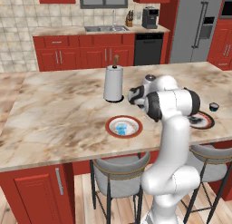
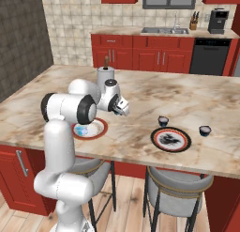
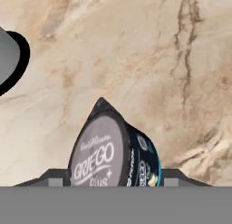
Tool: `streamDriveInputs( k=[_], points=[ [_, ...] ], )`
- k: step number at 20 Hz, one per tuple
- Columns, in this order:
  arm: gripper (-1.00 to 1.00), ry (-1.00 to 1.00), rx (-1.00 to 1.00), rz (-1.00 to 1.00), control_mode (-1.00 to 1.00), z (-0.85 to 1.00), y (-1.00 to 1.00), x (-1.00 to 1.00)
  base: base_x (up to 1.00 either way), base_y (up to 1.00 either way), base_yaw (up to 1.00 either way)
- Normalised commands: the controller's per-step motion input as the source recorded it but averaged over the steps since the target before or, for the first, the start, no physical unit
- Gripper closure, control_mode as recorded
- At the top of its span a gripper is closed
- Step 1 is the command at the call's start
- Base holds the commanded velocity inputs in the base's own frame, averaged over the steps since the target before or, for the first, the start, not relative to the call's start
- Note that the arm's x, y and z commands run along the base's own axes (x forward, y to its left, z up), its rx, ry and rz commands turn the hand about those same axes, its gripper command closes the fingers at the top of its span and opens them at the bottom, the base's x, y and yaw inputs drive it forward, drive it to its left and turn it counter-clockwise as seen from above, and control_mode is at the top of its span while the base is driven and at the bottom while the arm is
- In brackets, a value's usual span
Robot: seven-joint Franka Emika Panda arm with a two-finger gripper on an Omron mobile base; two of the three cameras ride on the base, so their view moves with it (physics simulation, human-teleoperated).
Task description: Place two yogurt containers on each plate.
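A: At the bottom centre of the hand view the pincer [image 3: 115,180] pinches a dark yogurt cup [image 3: 115,148], tipped on its side, lid facing the camera, axis running across the frame.

B: So it's mid-carry?

A: I'd judge so. Next it should swing to the orange-rimmed plate [image 1: 110,124] at the left base view's centre, beside the blue cup [image 1: 121,128], and set it upright.

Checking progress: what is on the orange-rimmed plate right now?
One translucent blue yogurt cup lies on the orange-rimmed plate. From the right, the arm covers part of the plate.
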Motion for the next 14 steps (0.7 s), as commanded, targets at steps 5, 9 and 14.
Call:
streamDriveInputs(
  k=[5,9,14],
  points=[
    [1.0,-0.22,0.05,0.0,-1.0,0.41,0.68,-1.0,0.0,0.0,0.0],
    [1.0,-0.11,0.08,0.0,-1.0,0.08,0.66,-0.72,0.0,0.0,0.0],
    [1.0,-0.1,0.02,0.0,-1.0,0.0,0.05,-0.04,0.0,0.0,0.0]
  ],
)
